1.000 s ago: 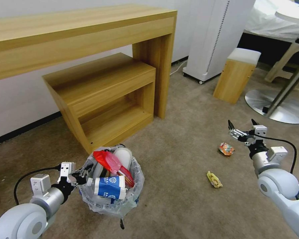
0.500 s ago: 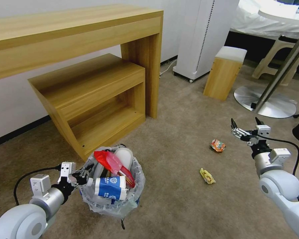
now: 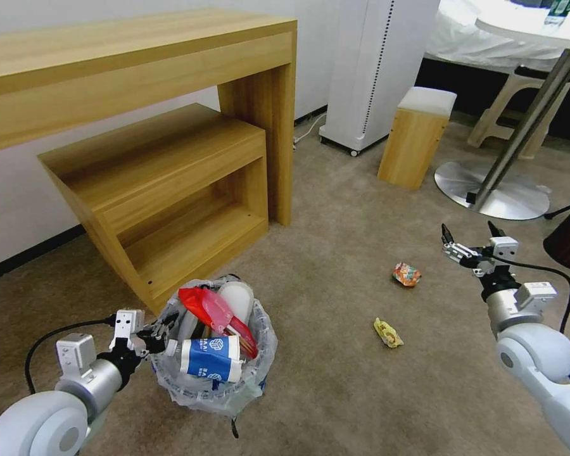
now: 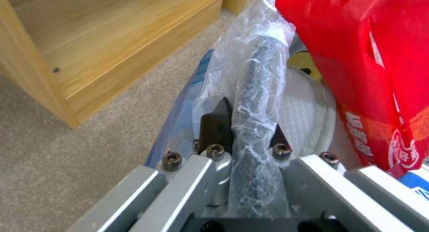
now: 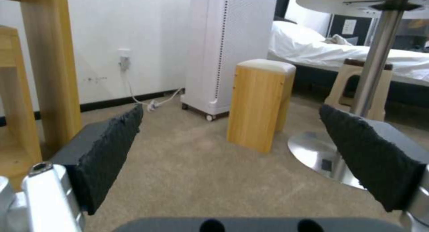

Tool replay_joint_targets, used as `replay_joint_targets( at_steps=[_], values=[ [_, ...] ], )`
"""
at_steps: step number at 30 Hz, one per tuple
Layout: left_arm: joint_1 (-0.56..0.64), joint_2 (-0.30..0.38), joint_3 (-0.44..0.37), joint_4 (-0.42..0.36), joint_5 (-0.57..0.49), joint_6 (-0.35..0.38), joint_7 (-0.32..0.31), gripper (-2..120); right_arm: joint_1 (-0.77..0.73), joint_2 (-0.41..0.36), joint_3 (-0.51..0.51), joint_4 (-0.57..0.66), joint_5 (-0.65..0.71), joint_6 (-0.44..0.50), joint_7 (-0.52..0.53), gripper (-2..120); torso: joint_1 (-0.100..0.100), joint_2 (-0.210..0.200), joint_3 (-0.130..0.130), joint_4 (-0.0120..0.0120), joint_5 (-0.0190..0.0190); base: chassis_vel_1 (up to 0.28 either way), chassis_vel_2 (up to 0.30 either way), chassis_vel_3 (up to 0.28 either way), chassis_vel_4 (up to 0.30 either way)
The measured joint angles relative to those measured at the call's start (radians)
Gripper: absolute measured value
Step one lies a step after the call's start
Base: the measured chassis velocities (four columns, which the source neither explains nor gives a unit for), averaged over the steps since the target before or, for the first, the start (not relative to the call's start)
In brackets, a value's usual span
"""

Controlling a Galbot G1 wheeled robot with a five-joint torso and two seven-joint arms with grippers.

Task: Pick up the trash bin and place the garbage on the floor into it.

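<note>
Moved: my head camera swung right; litter unmoved.
Floor: beige carpet (image 3: 335, 392), wooden desk (image 3: 139, 57) beside.
Left pincer (image 4: 243, 125): pinching trash bin (image 3: 212, 386) rim.
Right pincer (image 3: 472, 244): spread, right of crumpled snack wrapper (image 3: 406, 274), yellow wrapper (image 3: 388, 333).
Hidden: bin's body under its bag.

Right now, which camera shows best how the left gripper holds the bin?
The left wrist view: the left gripper is shut on the trash bin rim. The head view shows the whole bin beside it; the right wrist view faces away.
</note>
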Motion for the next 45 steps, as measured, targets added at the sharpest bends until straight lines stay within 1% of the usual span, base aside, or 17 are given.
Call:
replay_joint_targets(
  at_steps=[15, 26, 45],
  values=[
    [0.005, 0.004, 0.001, -0.008, -0.005, 0.006, -0.002, 3, -0.019, -0.001, 0.008, -0.003, -0.019, 0.011, -0.018, 100, 0.000, 0.000, 0.000, -0.0001, 0.0000, 0.000, 0.000, 0.000, 0.000],
    [-0.002, 0.002, 0.013, 0.004, -0.002, 0.006, 0.001, 3, -0.037, 0.008, 0.024, -0.006, -0.032, 0.022, -0.022, 100, 0.000, 0.000, 0.000, 0.0000, 0.0000, 0.000, 0.000, 0.000, 0.000],
    [-0.001, 0.022, 0.010, 0.004, -0.006, 0.005, 0.006, 3, -0.050, 0.016, 0.048, 0.002, -0.034, 0.020, -0.028, 100, 0.000, 0.000, 0.000, -0.0001, 0.0000, 0.000, 0.000, 0.000, 0.000]
  ],
)
